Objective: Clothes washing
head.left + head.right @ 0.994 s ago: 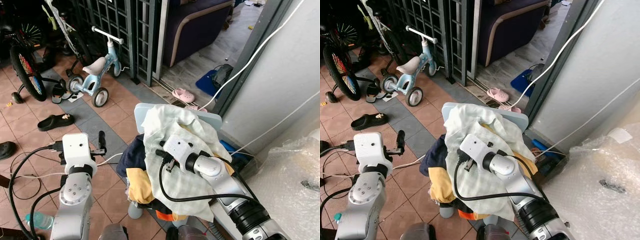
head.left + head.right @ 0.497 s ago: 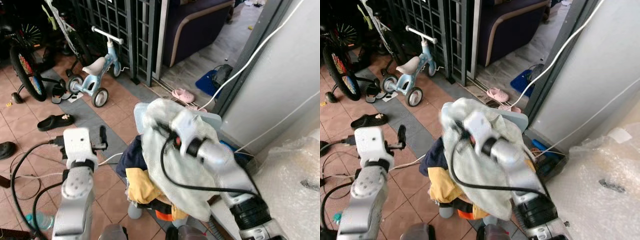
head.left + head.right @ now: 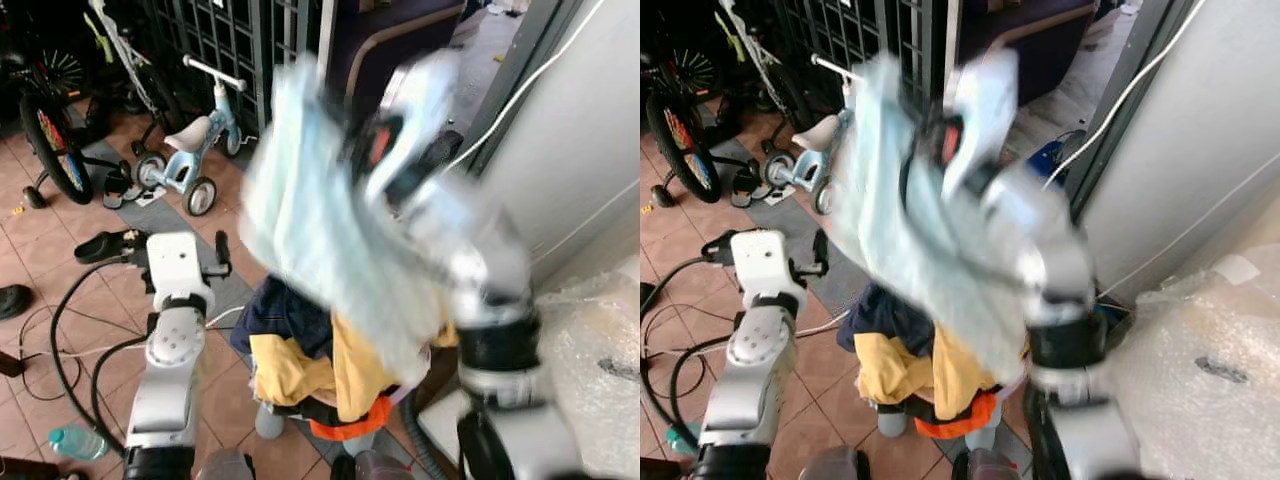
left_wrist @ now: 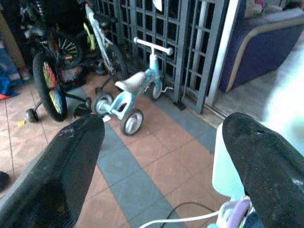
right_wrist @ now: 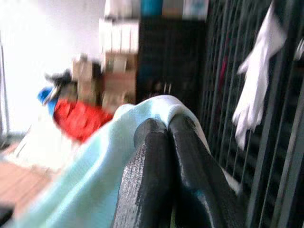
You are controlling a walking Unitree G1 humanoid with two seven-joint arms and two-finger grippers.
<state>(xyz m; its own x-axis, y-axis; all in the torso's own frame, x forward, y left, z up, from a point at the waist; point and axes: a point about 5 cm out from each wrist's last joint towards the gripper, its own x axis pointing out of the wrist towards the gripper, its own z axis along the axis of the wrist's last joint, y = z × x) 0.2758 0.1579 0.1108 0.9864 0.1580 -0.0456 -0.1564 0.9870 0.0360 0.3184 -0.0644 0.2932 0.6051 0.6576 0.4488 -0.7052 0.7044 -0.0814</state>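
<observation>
Pale green cloth (image 5: 90, 175) pinched in right gripper (image 5: 166, 128) jaws; left gripper (image 4: 161, 156) jaws apart.

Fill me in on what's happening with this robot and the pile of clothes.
The right gripper is shut on a pale green cloth, holding it up above the heap of clothes on the small light-blue chair. The left gripper is open, beside the heap, holding nothing. The lifted cloth is blurred.

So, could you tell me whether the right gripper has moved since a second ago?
Yes. The right gripper, shut on the pale cloth, has swung up from the laundry pile to the height of the metal gate.
</observation>
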